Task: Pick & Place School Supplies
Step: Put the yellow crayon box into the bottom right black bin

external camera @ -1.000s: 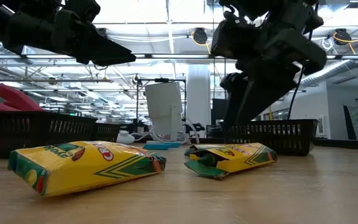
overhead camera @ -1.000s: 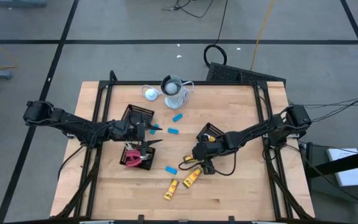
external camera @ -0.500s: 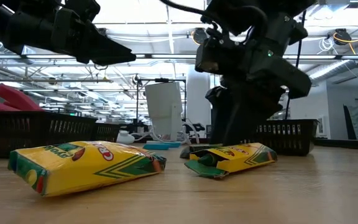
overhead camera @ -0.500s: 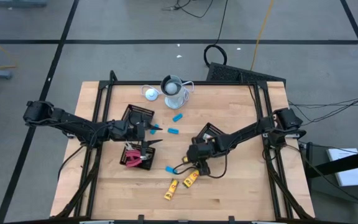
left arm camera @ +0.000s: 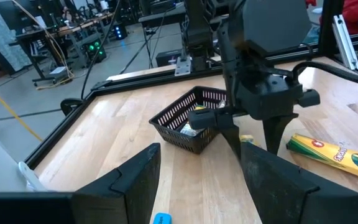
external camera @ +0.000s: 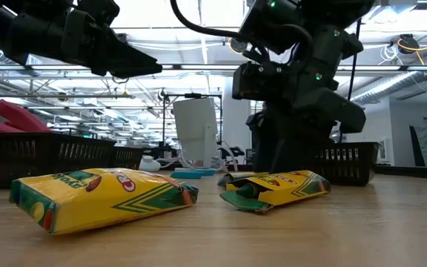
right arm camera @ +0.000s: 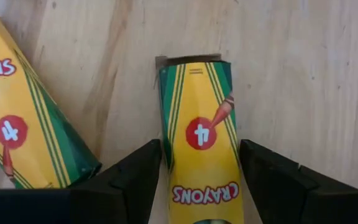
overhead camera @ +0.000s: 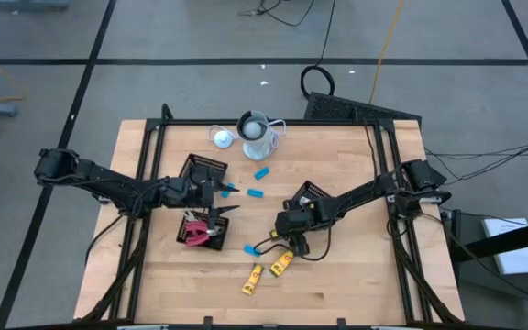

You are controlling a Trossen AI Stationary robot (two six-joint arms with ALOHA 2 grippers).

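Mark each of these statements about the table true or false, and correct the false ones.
1. The right pincer straddles a crayon box, one finger on each side. True.
2. Two yellow crayon boxes lie on the bare wood. True; the second crayon box lies beside the first.
3. The left pincer is shut on a blue block. False: it is open and holds nothing.
4. The right-side basket is tipped over. False: it stands upright.
5. A red-handled tool is in the lower left basket. True.
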